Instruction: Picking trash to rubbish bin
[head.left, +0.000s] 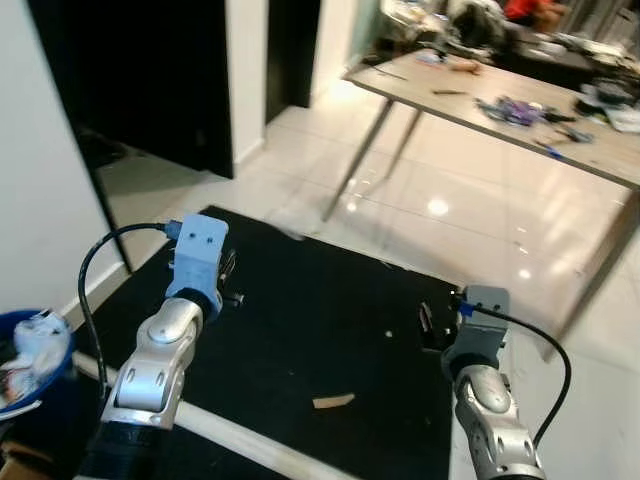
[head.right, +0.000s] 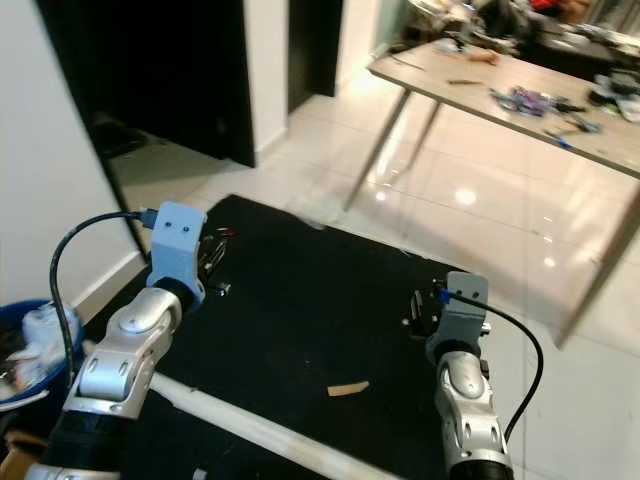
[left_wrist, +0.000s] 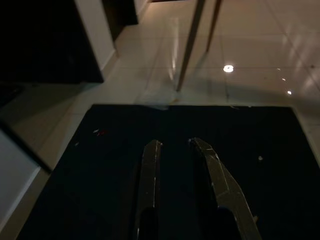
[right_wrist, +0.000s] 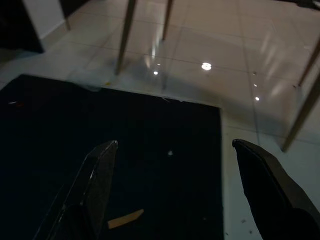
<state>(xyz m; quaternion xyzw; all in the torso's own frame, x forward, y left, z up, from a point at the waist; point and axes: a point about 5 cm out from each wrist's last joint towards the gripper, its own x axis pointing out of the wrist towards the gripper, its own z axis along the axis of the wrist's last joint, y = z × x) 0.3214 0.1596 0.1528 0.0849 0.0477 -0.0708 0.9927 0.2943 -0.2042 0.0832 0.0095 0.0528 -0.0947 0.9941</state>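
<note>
Your right gripper hangs above the black mat with its two fingers spread wide and nothing between them, and your left gripper is held over the far left part of the mat with its fingers close together, only a narrow gap between, also holding nothing. The trash that I can see is a small tan scrap, flat on the mat near its front edge, between the two arms and a little nearer to the right one; in the right wrist view it lies below and beside the left finger, not between the fingers. The first risk is here: if you go straight down now, the fingers will close beside the scrap and not on it. The scrap looks thin and flat, so I judge the fingertips may slide over it or push it along the mat, and pressing hard could catch the mat itself. There are also tiny pale specks further on the mat, too small to say what they are. The blue bin stands at the robot's far left, already with trash inside, beside the white strip along the mat's front edge. Carrying with the right arm means a long crossing or a turn, and a weak pinch may drop the scrap on the way.
</note>
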